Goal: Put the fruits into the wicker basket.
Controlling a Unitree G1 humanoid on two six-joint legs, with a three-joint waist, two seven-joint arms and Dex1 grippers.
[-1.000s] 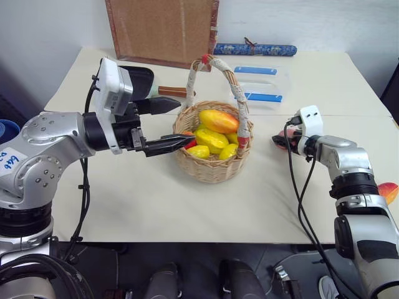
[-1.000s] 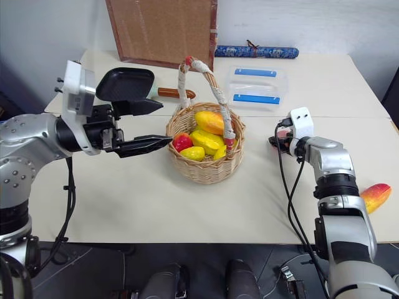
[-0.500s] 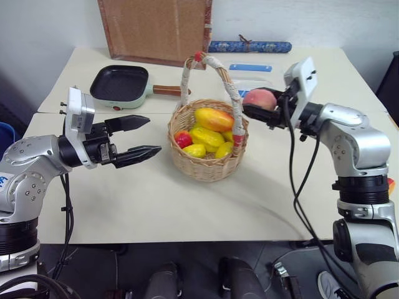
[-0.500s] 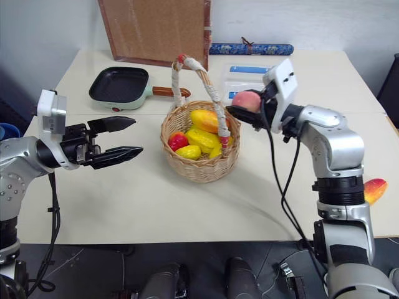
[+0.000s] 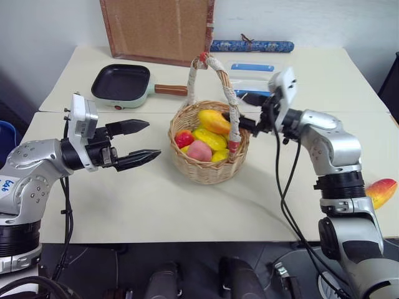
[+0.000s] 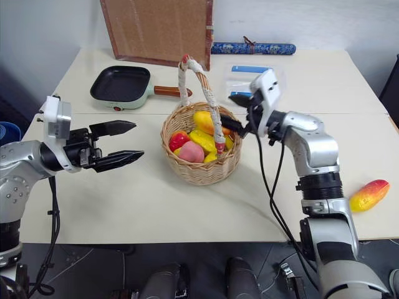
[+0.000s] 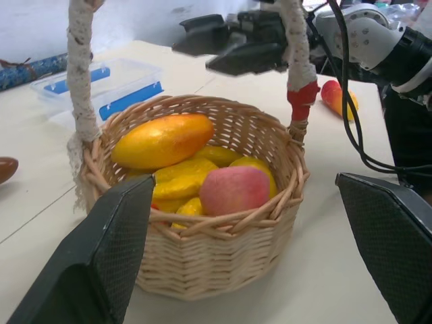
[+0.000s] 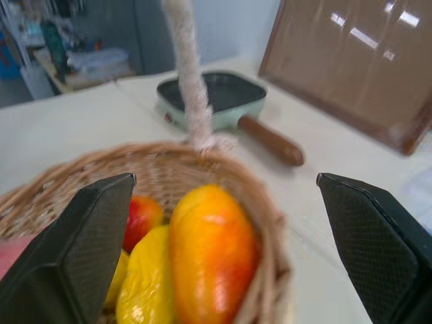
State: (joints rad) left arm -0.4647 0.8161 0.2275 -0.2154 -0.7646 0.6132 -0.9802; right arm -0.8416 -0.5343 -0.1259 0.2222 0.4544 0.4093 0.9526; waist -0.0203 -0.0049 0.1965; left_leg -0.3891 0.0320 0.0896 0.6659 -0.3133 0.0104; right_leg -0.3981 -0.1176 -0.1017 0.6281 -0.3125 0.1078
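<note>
Several glossy fruits [image 7: 162,138] in round woven wicker basket [image 7: 223,270]

A pale cream tabletop [image 5: 156,205] is seen spread across the scene, with a seam running across it. At its far side, a brown board with a dark red-brown frame [image 5: 159,28] is leaned against the white wall. Just beside the board, a rolled blue patterned bundle [image 5: 252,45], tied round its middle, is laid along the wall edge. In front of the board, a square black grill pan with a pale green body [image 5: 121,86] is set flat, its brown handle [image 5: 169,90] pointed toward a clear plastic box with blue clips [image 6: 244,78], which is placed below the bundle. A blue object [image 5: 6,134] is partly seen beyond the tabletop's left edge.
</note>
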